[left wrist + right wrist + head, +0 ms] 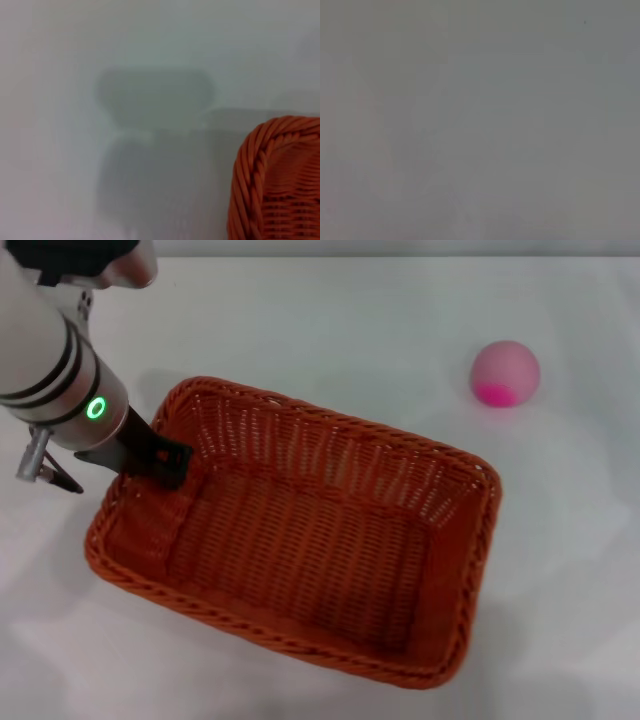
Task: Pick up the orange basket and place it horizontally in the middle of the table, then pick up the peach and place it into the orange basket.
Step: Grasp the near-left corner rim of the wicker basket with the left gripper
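orange basket [300, 540]: 1 | peach [505, 372]: 1 | table [350, 320]: 1

a plain, even grey field fills the right wrist view from edge to edge. faint paler and darker smudges cross it, too vague to name. no object, edge or gripper can be made out.

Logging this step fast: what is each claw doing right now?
Left claw: at the orange basket's near-left rim, one finger inside; grip cannot be told.
Right claw: not in view.
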### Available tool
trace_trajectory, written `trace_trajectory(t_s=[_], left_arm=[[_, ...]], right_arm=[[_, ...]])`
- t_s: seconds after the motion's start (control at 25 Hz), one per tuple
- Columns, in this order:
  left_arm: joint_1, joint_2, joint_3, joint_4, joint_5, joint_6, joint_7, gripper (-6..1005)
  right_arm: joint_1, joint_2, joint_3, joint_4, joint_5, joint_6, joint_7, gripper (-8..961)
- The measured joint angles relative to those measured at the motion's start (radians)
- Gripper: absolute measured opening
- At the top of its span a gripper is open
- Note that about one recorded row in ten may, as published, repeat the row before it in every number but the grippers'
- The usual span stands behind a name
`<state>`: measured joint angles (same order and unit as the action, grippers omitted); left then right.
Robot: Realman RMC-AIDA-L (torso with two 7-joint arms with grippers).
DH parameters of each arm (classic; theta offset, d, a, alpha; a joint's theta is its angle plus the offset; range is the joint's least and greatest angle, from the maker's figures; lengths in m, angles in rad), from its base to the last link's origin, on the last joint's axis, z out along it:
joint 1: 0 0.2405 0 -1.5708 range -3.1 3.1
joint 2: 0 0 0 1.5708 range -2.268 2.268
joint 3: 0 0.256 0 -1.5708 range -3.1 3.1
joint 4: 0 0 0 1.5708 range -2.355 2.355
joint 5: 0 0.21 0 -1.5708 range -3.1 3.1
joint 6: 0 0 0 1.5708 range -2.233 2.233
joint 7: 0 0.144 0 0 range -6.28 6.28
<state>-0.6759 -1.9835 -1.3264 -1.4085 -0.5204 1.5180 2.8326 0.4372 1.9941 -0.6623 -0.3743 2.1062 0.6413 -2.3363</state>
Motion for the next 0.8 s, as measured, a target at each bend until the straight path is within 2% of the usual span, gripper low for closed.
trace_trajectory(t_s=[0.28,0.4,0.44,0.56,0.64,0.8], left_arm=[[0.059,-0.023,-0.007,-0.124,-0.003,0.037,-0.002,223],[0.086,-0.031,-0.011,-0.186,-0.01,0.05,-0.002,175],[0.11,-0.042,-0.026,-0.236,-0.01,0.064,-0.002,168],[0.142,-0.053,-0.055,-0.297,0.002,0.077,-0.002,149],[0.194,-0.076,-0.087,-0.386,0.046,0.089,-0.003,136],[0.235,-0.09,-0.1,-0.453,0.088,0.102,-0.004,123]], right_arm=[[-0.006,0.0,-0.014,-0.009,0.0,0.013,0.006,405],[-0.017,0.001,-0.036,-0.031,0.0,0.013,0.027,405],[-0.022,0.001,-0.043,-0.038,-0.001,0.013,0.033,405],[-0.028,0.002,-0.049,-0.05,-0.001,0.012,0.04,405],[-0.028,0.003,-0.05,-0.052,-0.001,0.012,0.04,405],[-0.028,0.003,-0.052,-0.052,-0.01,0.01,0.044,405]])
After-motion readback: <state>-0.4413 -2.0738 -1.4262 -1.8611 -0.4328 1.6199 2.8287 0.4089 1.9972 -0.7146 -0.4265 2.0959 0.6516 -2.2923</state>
